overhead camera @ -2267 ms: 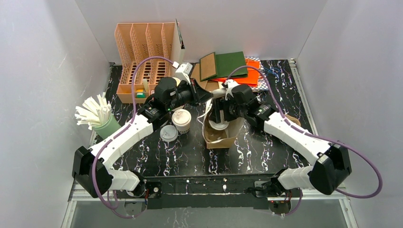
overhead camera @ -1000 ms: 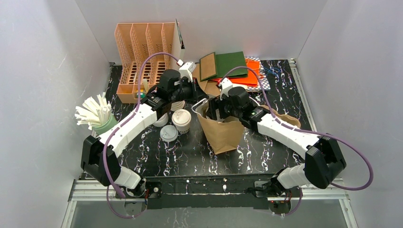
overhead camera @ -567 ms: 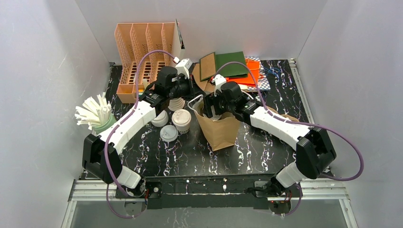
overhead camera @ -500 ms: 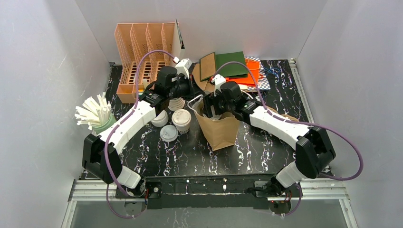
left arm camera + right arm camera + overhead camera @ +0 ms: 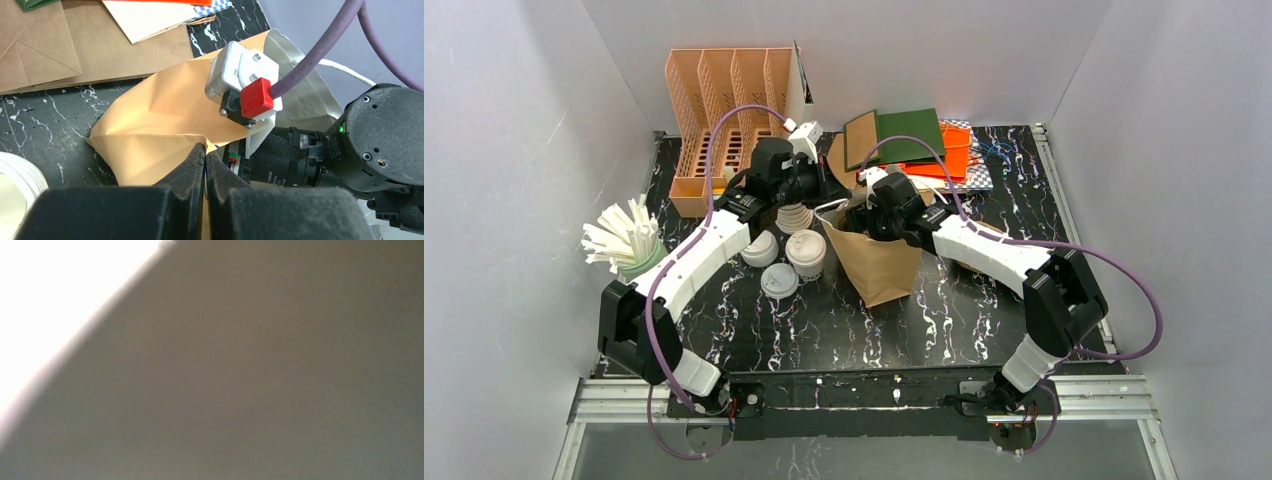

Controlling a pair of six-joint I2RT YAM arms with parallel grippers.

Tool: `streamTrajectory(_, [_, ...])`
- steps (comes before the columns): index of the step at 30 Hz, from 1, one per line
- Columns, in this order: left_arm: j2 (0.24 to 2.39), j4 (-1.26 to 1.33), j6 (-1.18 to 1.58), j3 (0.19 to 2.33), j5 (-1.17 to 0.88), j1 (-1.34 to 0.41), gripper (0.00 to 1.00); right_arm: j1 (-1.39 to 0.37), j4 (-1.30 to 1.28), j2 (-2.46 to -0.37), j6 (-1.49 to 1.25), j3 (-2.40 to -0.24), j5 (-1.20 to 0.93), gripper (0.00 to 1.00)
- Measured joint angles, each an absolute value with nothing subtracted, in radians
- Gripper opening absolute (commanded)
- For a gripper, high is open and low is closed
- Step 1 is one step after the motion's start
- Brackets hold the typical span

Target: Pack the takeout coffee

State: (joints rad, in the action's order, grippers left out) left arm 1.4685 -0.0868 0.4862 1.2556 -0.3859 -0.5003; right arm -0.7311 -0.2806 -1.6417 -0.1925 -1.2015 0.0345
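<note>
A brown paper bag (image 5: 876, 270) stands upright at mid-table. My left gripper (image 5: 827, 197) is shut on the bag's rim at its back left corner. The left wrist view shows its jaws (image 5: 205, 151) pressed together on the folded paper edge of the bag (image 5: 150, 117). My right arm's wrist (image 5: 892, 207) reaches into the bag's mouth from the right, and its fingers are hidden inside. The right wrist view is only blurred brown paper. One takeout coffee (image 5: 805, 251), a small cup with a round white lid, stands just left of the bag.
Loose white lids (image 5: 779, 282) and an upright stack of lidless cups (image 5: 796, 217) are beside the capped cup. A green cup of white sticks (image 5: 639, 262) is at far left. An orange file rack (image 5: 724, 120) and paper sheets (image 5: 909, 140) sit at the back.
The bag, already standing earlier, still stands upright and has shifted slightly left and back. Both arms moved left with it, and the right arm's elbow swung inward.
</note>
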Motion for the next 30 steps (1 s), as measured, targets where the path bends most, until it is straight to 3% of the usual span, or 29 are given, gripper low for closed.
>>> streamTrajectory(11, [1.468,-0.083,0.472,1.269,-0.39,-0.499,0.0,-0.733,-0.342,-1.594,-0.202,-1.208,0.06,0.05])
streamTrajectory(21, [1.468,-0.039,0.45,1.321,-0.381,-0.496,0.0,-0.726,-0.299,-1.339,-0.207,-1.139,0.091,0.06])
streamTrajectory(30, [1.468,0.046,0.444,1.323,-0.406,-0.496,0.0,-0.717,-0.299,-1.335,-0.242,-1.135,0.101,0.04])
